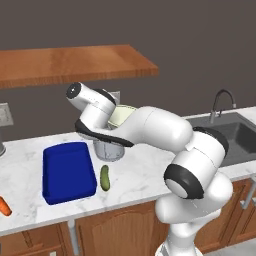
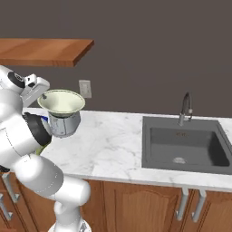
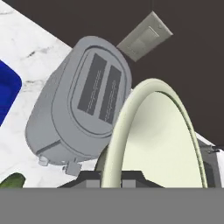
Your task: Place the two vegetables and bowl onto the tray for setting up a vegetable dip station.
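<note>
"Has it got the bowl (image 2: 61,102)?"

"Yes, the gripper (image 3: 110,181) is pinched tight on its rim, holding it up just above the toaster (image 2: 64,124)."

"And the tray (image 1: 68,171)?"

"Down on the counter, at about eight o'clock from the bowl in the left base view. Its long side runs front to back, and the cucumber (image 1: 105,177) lies just beside it."

Pretty clearly a home kitchen: white marble bench (image 1: 140,172) across the middle, wooden cabinet doors (image 2: 140,206) along the bottom, grey sink (image 2: 183,147) with a curved faucet (image 2: 186,108) on the right, toaster (image 3: 81,113) at centre-left, wooden shelf (image 1: 70,62) upper left.
</note>
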You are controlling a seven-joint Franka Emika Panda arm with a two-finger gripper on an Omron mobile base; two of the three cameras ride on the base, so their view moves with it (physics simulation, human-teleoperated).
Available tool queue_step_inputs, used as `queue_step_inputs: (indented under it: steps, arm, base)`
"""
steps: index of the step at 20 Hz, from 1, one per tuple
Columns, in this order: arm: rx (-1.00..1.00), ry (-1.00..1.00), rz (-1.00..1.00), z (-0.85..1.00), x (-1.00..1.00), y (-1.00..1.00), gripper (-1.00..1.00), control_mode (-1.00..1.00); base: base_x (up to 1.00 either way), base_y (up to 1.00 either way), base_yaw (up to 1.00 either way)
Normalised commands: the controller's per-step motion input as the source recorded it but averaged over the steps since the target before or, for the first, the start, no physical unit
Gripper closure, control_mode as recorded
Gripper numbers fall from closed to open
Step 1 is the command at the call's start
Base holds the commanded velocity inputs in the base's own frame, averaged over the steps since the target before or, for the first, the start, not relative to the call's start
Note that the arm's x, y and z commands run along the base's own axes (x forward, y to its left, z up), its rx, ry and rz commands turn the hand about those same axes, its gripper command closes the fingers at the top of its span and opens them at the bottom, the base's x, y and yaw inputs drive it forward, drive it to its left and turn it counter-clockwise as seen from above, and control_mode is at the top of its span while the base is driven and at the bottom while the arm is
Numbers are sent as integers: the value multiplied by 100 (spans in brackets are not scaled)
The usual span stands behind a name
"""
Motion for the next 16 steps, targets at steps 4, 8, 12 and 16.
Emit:
queue_step_inputs:
  steps: [4,8,12,16]
  arm:
    - [0,0,0,0,0,0,100,100]
    - [0,0,0,0,0,0,100,100]
    - [0,0,0,0,0,0,100,100]
    - [0,0,0,0,0,0,100,100]
  base:
    - [1,53,0]
    - [2,52,0]
    - [3,51,0]
    - [4,51,0]
